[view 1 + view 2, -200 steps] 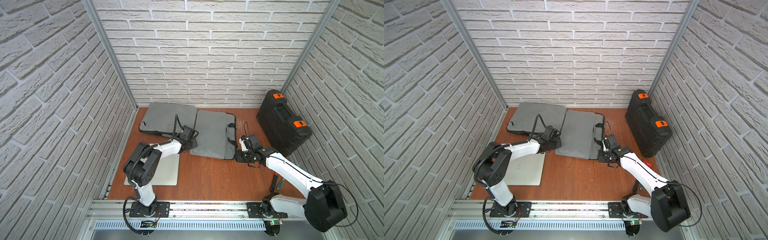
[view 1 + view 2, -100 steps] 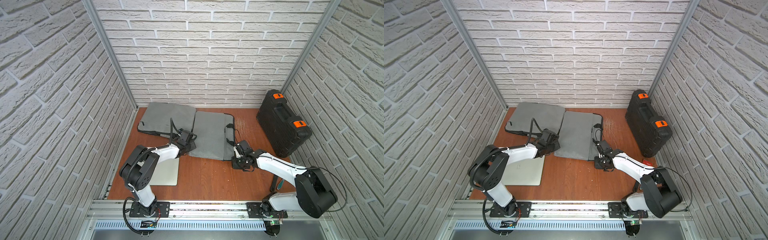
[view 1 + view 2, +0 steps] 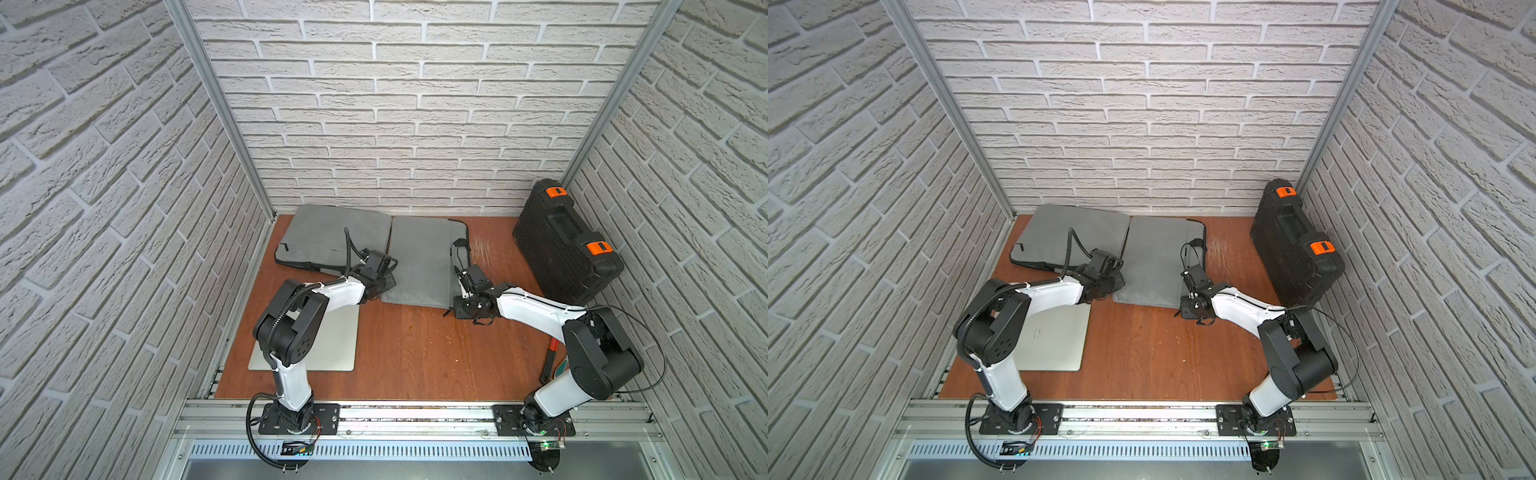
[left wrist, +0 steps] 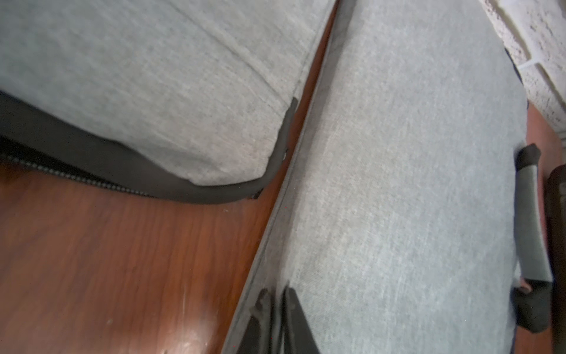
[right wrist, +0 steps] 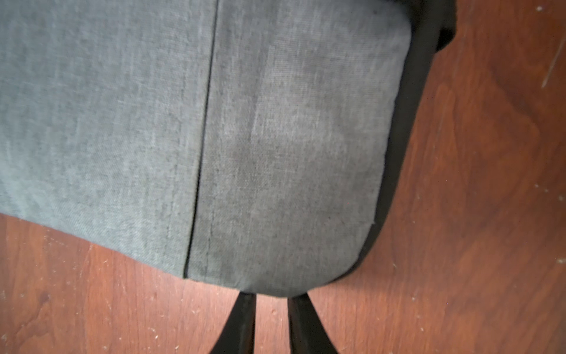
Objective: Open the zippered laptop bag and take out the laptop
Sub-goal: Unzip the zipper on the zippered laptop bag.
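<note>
The laptop [image 3: 332, 345] lies flat on the worktop [image 3: 415, 353], outside the bag [image 3: 419, 257], partly under the left arm [image 3: 332, 291]. The left gripper [image 4: 275, 291] sits on the bag's near edge, fingers almost together; I cannot tell if it pinches fabric. The right gripper [image 5: 271, 295], slightly spread, meets the other near corner.

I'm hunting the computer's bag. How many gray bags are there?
2. One gray bag lies at the back left; the other bag lies beside it, nearer the black case. None seem hidden.
</note>
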Tool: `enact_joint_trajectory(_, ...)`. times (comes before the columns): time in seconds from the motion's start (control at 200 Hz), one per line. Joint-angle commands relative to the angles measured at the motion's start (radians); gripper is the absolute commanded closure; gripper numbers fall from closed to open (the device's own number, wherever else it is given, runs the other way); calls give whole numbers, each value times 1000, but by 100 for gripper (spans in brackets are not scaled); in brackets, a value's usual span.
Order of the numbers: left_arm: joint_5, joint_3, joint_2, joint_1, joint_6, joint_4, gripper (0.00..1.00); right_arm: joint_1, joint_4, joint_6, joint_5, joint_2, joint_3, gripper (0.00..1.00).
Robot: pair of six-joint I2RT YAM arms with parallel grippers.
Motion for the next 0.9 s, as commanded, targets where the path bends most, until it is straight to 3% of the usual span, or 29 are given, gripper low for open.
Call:
enact_joint_trajectory(0.0,2,-16,-7,10,6,-9,81,1,29,-4,36,-41,2,78)
enact_joint_trajectory(0.165,31,-110,-87,6,-31,26,62,21,16,67,19,-150,-71,71)
enact_joint_trajectory(0.27,28,-169,-147,-8,-50,29,56,70,31,120,25,-195,-110,66)
enact_joint_trajectory(0.505,14,-247,-224,-45,-75,33,52,195,111,249,142,-146,-119,53)
enact_joint_trajectory(0.895,18,-236,-172,-50,-75,53,52,226,205,377,237,-38,-116,54)
